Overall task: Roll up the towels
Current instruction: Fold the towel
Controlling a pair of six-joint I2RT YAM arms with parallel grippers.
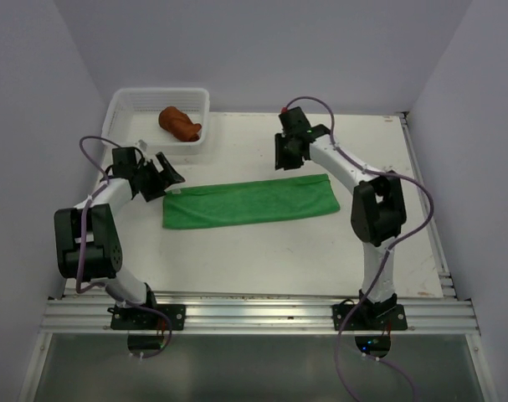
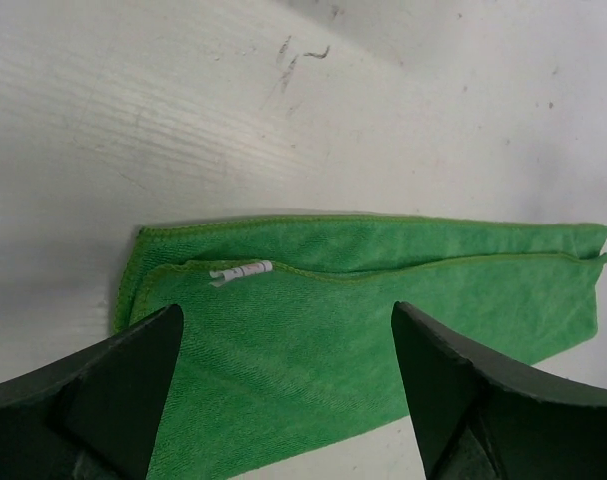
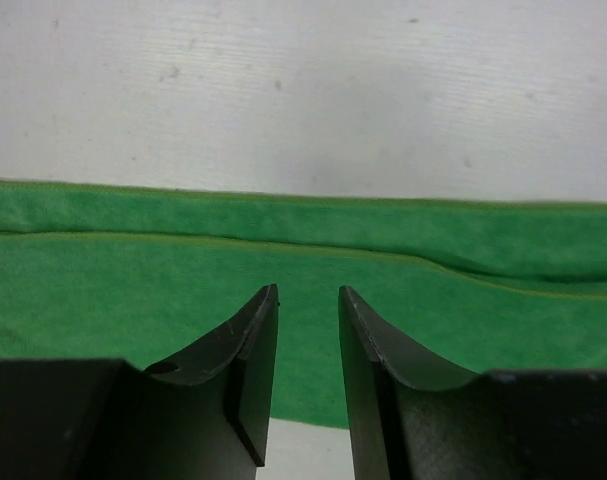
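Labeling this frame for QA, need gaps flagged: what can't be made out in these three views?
Brown towel in the basket: top view only, too small to tell rolled from bunched.
Green towel: right wrist view cuts off both ends; left gripper's fingers hide parts of its near edge.
Towel tag: left wrist view, print too small to read.

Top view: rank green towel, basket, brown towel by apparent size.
1. Green towel and basket: about equal in area; towel longer, basket wider, so no ranking.
2. Brown towel, bunched in the basket: clearly smallest.
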